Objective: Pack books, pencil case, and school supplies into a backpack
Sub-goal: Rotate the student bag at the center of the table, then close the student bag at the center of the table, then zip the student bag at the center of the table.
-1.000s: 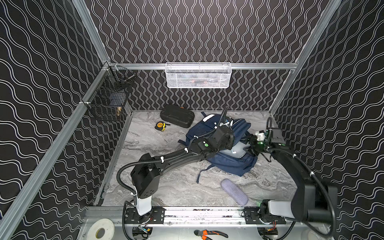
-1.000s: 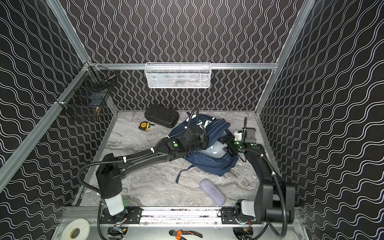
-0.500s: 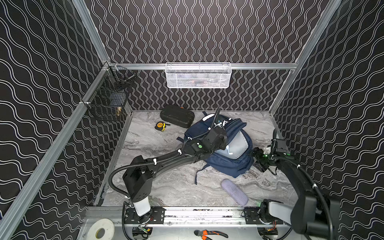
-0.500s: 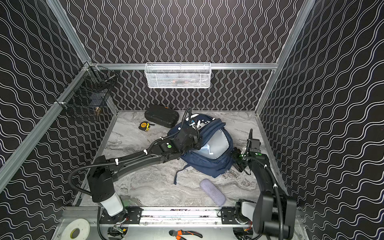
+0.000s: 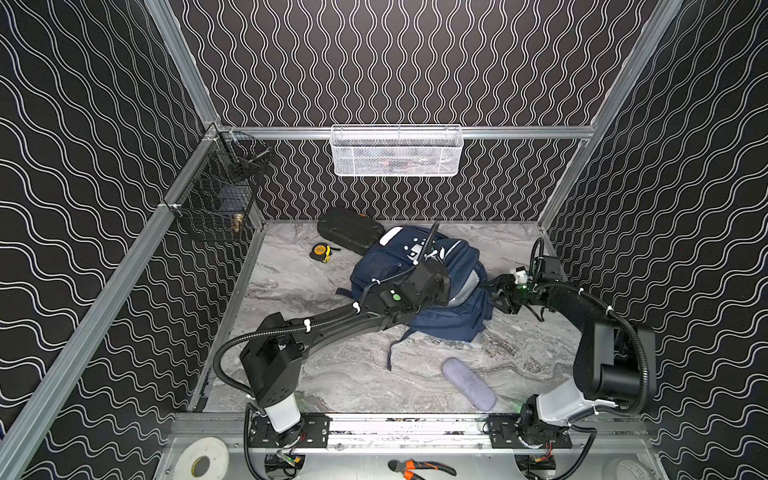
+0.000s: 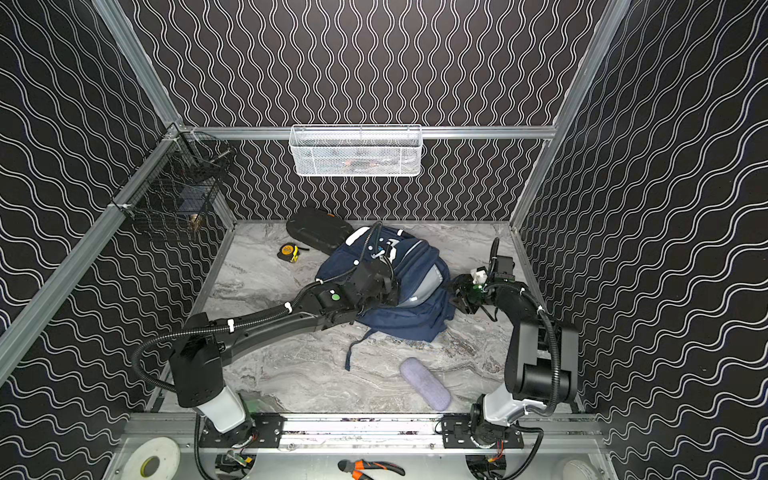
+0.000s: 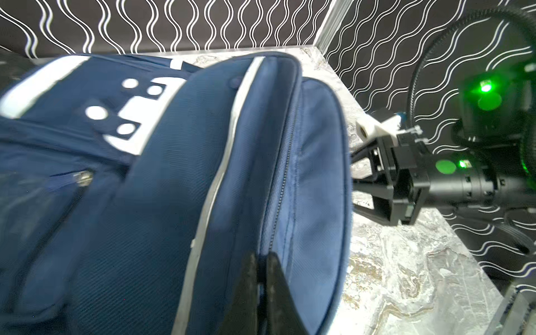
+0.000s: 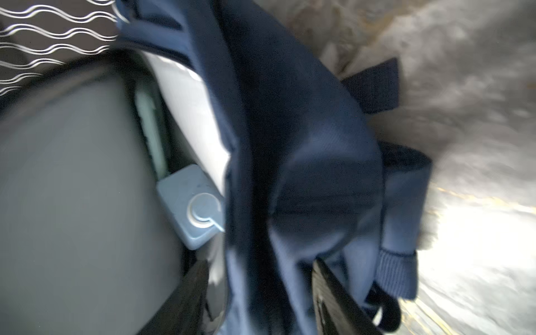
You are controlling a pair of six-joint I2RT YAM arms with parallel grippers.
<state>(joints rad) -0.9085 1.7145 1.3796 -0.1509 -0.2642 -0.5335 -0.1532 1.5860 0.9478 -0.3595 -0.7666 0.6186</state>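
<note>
The left tool [image 7: 261, 272] was pinched shut on the zip edge of the backpack [image 5: 451, 328]. The right tool [image 8: 259, 262] stood open astride its rim. The pencil sharpener [image 8: 188, 203] lay inside, and the pencil case [image 5: 468, 383] lay on the tabletop [image 5: 332, 365].

The backpack [image 5: 451, 328] is laid flat on the marble-patterned floor [image 5: 316, 374], toward the far middle. Its navy fabric is marked by a white dotted patch and thin pale piping along the zips. Its main compartment is spread open, and a grey lining is exposed in both top views. In the right wrist view the pencil sharpener [image 8: 188, 206], light blue and boxy with a round disc on its face, is seen inside, pressed against the rim. A pale mint strip behind it is possibly an edge of the calculator [image 8: 150, 130], though it is badly blurred. The pencil case [image 5: 468, 383], oblong and grey-lavender, is seen lying slantwise on the floor, apart from the backpack and nearer the front.
</note>
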